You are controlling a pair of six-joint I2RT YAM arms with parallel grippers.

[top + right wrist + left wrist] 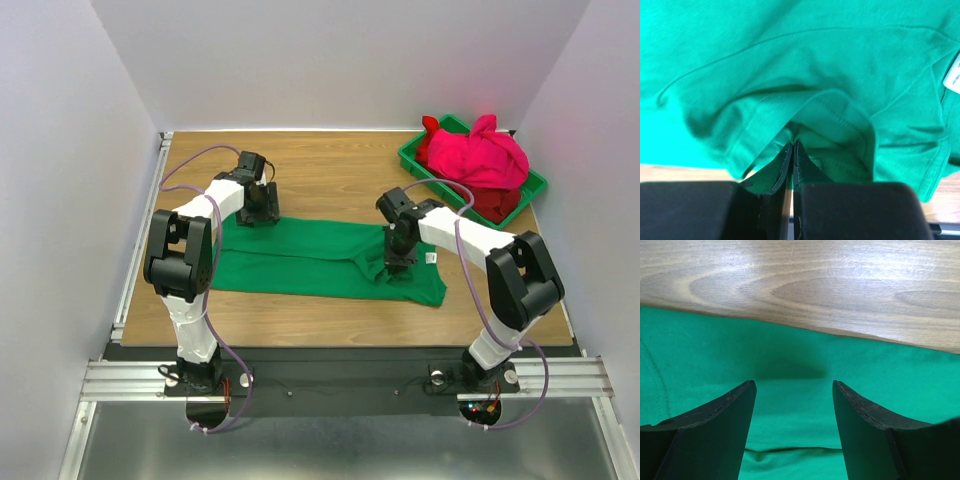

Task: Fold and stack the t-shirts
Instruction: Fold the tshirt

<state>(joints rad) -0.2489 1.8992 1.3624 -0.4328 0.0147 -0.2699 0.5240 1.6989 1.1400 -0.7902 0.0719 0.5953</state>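
So, green t-shirt (pixel 300 262): lies flat in a long band across the middle of the table (pixel 330 160), running from 9 o'clock to 3 o'clock, with its near edge bunched and creased towards the 3 o'clock end.
Neck label (pixel 431 258): small and white, on the shirt's 3 o'clock end, just beside the right arm's wrist.
Left gripper (pixel 257 212): down over the shirt's far edge at about 10 o'clock; jaws stand wide apart with green cloth showing between them and bare wood just beyond. Whether the fingertips touch the cloth I cannot tell.
Right gripper (pixel 398 262): down on the shirt at about 3 o'clock; jaws pressed together, pinching a raised fold of the green cloth that puckers at the tips.
Green bin (pixel 415 158): at the table's far corner, 1 to 2 o'clock, well apart from the green shirt.
Pink t-shirt (pixel 485 160): heaped in the bin, crumpled, on top.
Red t-shirt (pixel 495 203): in the same bin, under and around the pink one.
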